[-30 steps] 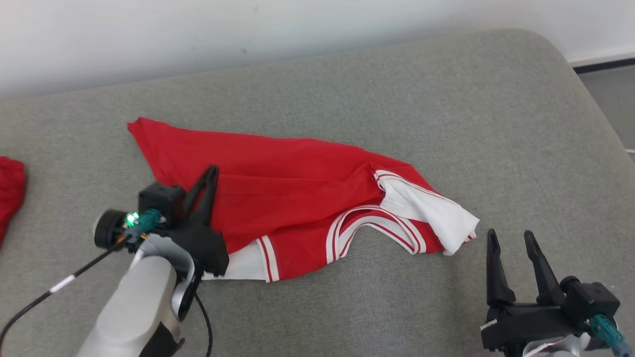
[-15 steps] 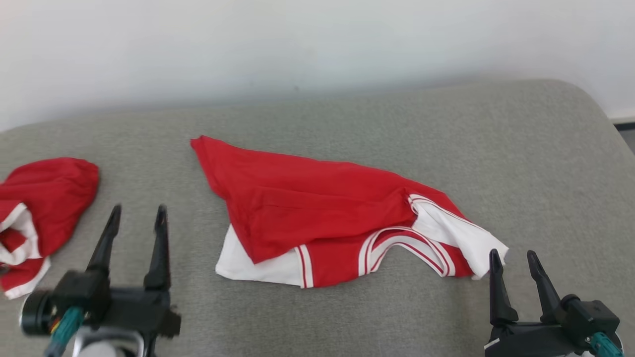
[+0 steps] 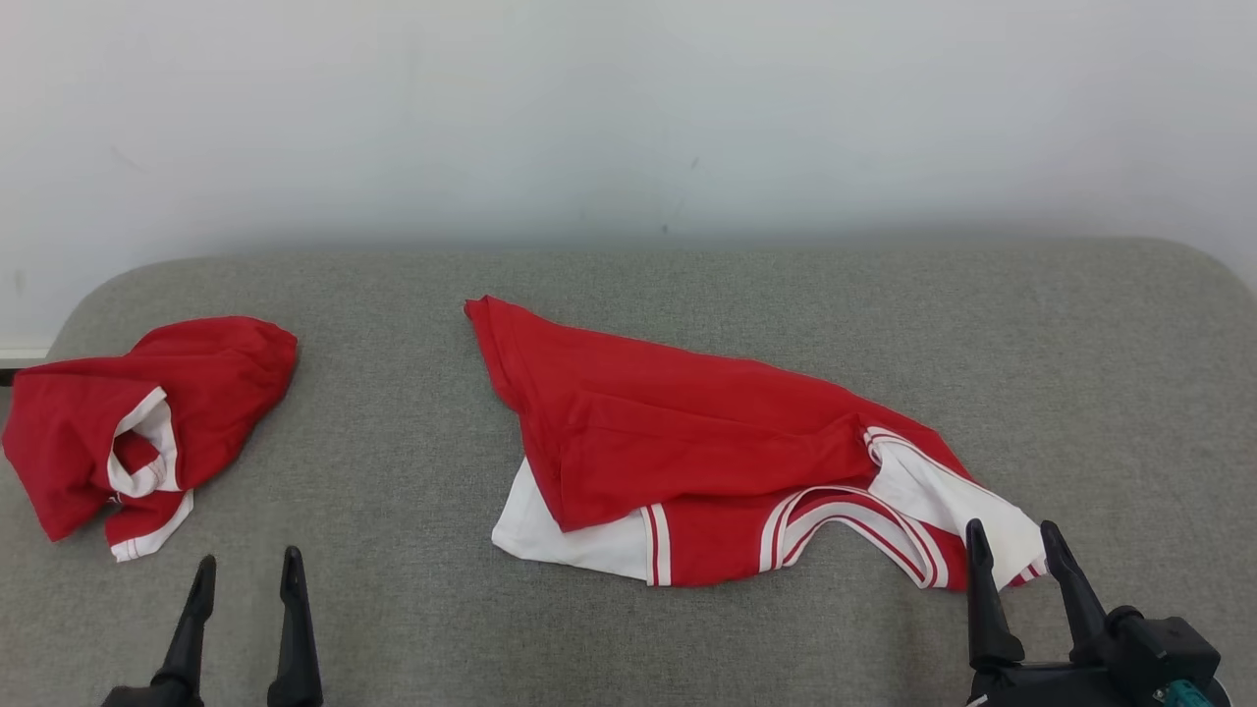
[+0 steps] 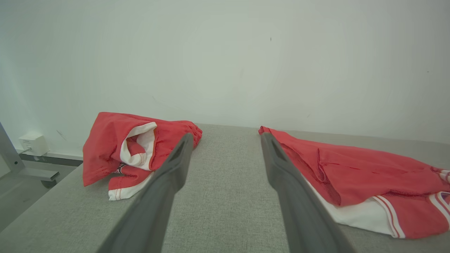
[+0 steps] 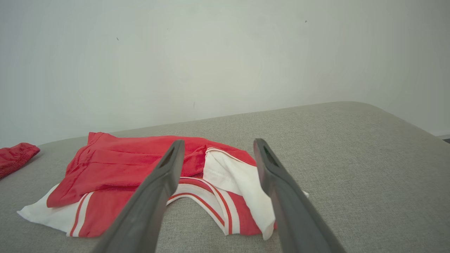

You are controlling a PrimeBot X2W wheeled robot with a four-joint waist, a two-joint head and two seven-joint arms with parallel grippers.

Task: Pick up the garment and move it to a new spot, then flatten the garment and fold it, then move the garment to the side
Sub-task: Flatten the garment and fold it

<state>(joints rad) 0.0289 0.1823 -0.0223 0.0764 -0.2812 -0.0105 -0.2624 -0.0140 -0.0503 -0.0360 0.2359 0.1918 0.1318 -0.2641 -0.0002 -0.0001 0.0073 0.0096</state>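
Bright, soft, even light, no glare. Thin shadow under garment (image 3: 707, 442) front edge. Wall (image 3: 628, 98) behind garment dims twd corners in wrist views. Head view sharp.

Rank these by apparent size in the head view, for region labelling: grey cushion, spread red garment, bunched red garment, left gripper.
1. grey cushion
2. spread red garment
3. bunched red garment
4. left gripper, cut off by the bottom edge and nearest the camera, so unsure.

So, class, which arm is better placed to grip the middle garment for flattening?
Right, probably. The open right gripper sits at the white corner of the middle garment; the open left gripper stands apart from it.
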